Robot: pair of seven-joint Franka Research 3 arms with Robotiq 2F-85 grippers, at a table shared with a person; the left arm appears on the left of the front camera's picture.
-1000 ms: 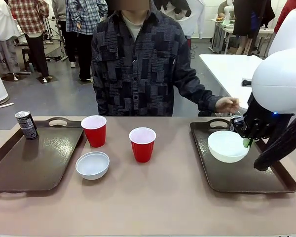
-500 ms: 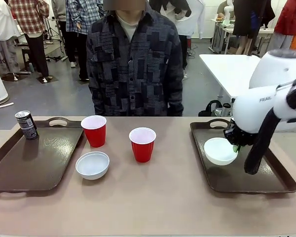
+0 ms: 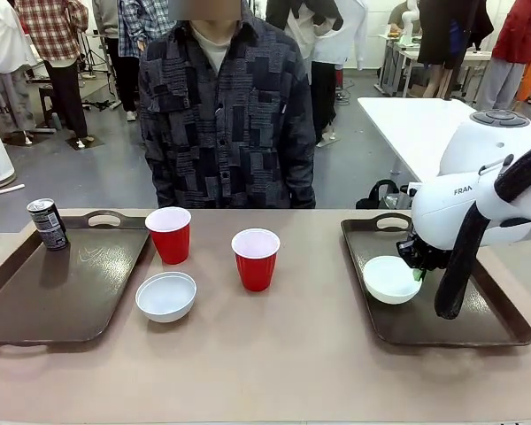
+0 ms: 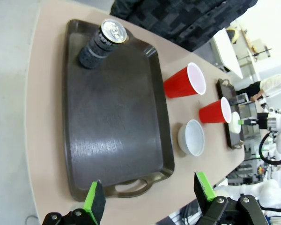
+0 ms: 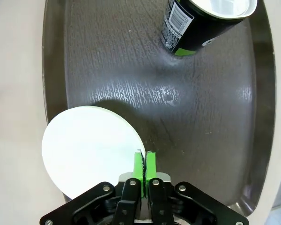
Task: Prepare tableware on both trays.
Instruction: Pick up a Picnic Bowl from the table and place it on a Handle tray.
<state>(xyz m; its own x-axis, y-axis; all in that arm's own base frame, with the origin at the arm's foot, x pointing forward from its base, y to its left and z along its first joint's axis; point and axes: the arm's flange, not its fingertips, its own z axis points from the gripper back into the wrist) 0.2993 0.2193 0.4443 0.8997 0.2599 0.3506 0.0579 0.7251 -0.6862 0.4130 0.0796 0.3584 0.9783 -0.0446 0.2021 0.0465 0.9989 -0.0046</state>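
My right gripper (image 3: pixel 417 268) is shut on the rim of a small white bowl (image 3: pixel 390 280), holding it low over the right brown tray (image 3: pixel 442 328). In the right wrist view the green pads (image 5: pixel 139 165) pinch the bowl (image 5: pixel 89 147) at its edge. A dark can (image 5: pixel 202 22) stands farther along that tray (image 5: pixel 210 122). On the left tray (image 3: pixel 62 292) another dark can (image 3: pixel 47 223) stands in the far corner. Two red cups (image 3: pixel 169 234) (image 3: pixel 255 258) and a second white bowl (image 3: pixel 165 296) sit on the tabletop between the trays. My left gripper (image 4: pixel 149 197) hangs open high up, short of the left tray's near end.
A person in a dark patterned shirt (image 3: pixel 226 115) stands at the far side of the table, hands out of sight. The tan tabletop (image 3: pixel 274 354) is bare nearer than the cups and the second bowl. A white table (image 3: pixel 407 124) stands behind at the right.
The right gripper has lowered the bowl toward the tray floor and shifted it slightly left. The person's hand has drawn back from the right tray's far end.
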